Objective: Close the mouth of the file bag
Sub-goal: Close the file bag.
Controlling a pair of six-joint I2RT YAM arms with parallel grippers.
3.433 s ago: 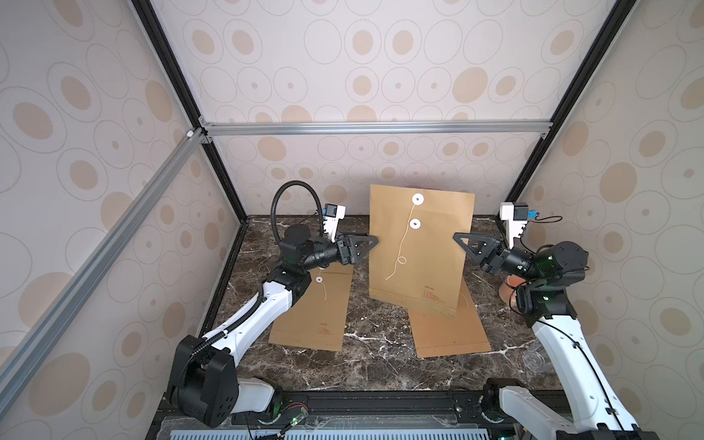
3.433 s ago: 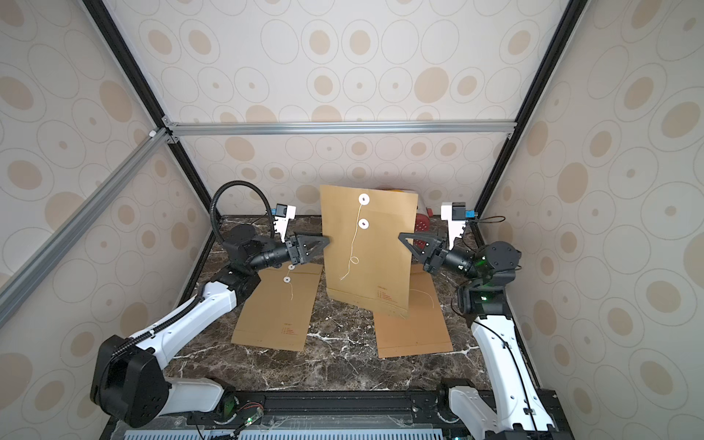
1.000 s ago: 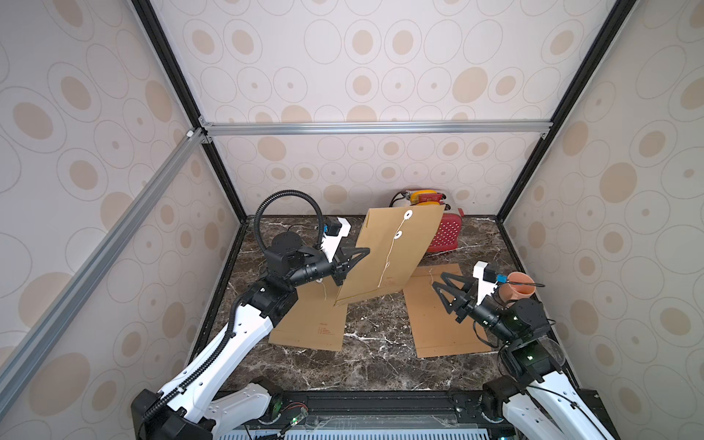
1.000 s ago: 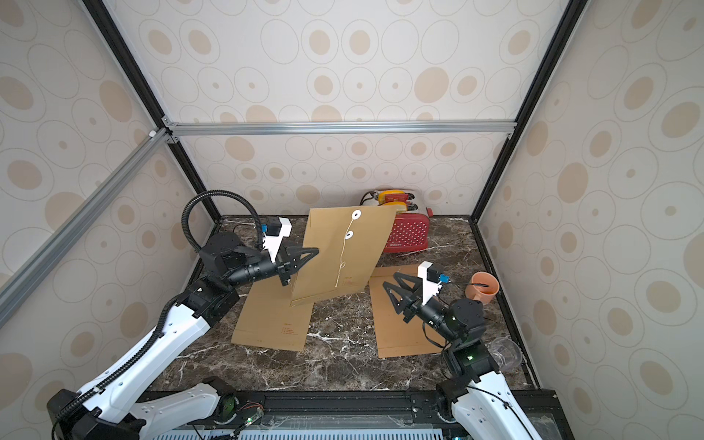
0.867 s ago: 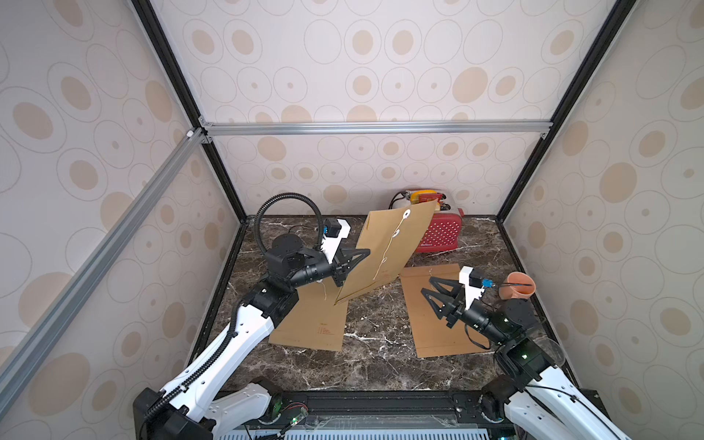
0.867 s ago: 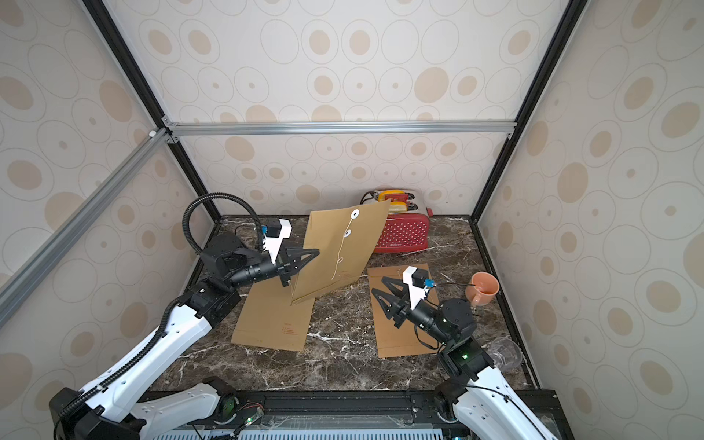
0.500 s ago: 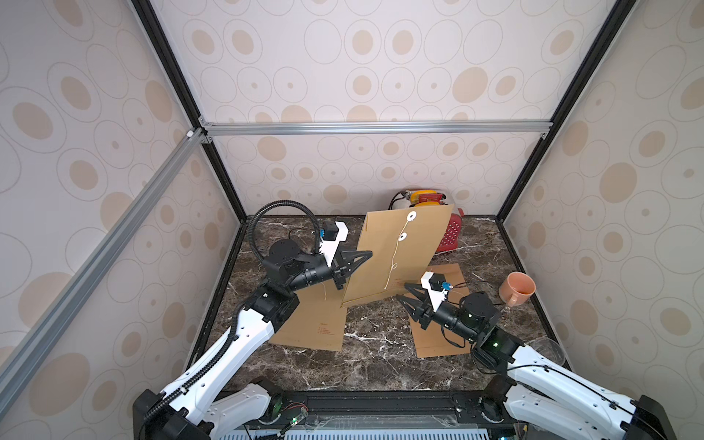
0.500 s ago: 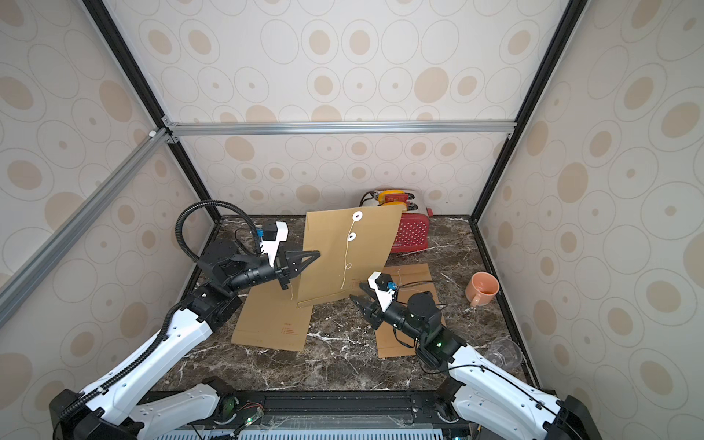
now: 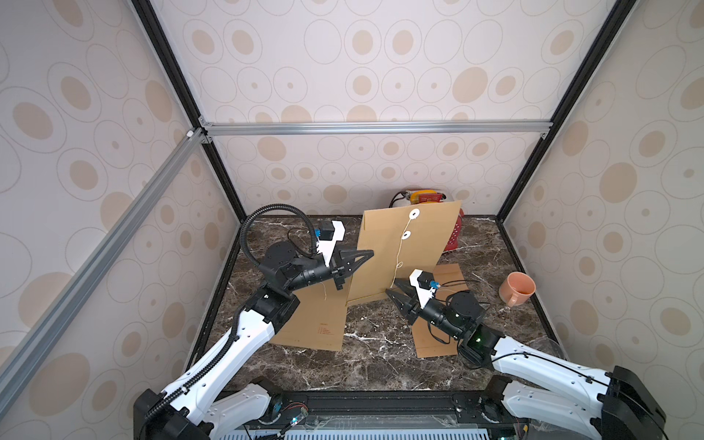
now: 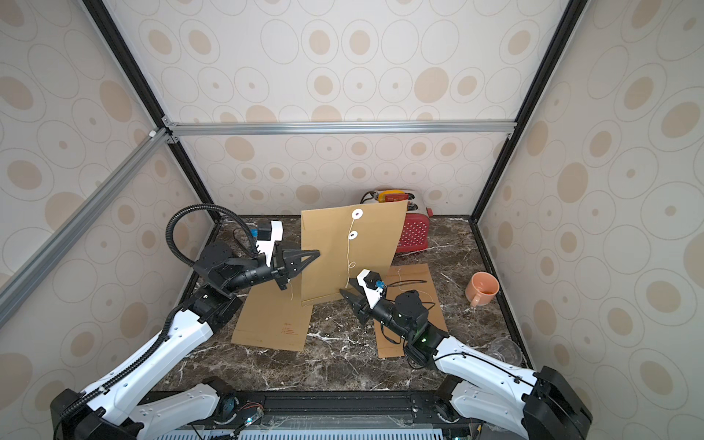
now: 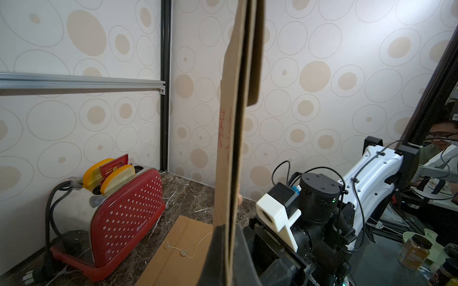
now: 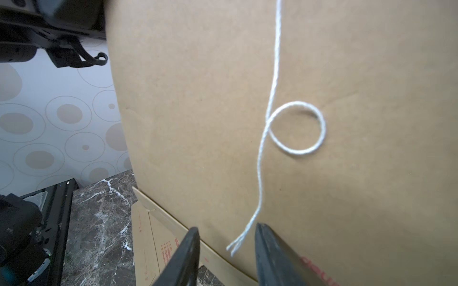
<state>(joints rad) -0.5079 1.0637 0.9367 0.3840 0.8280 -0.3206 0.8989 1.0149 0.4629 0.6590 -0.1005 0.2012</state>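
Right wrist view: my right gripper (image 12: 226,234) stands apart around the loose string (image 12: 273,74) end; my left gripper (image 9: 367,254) clamps the file bag (image 9: 419,244) upright. Winding is not yet done.

Upright envelope (image 9: 419,251) blocks the middle; a toaster (image 10: 413,232) stands close behind it; bare tabletop (image 9: 381,362) lies open in front.

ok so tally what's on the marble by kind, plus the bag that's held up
file bag: 3 (one held upright, two flat)
toaster: 1
mug: 1
clear glass: 1
total: 6
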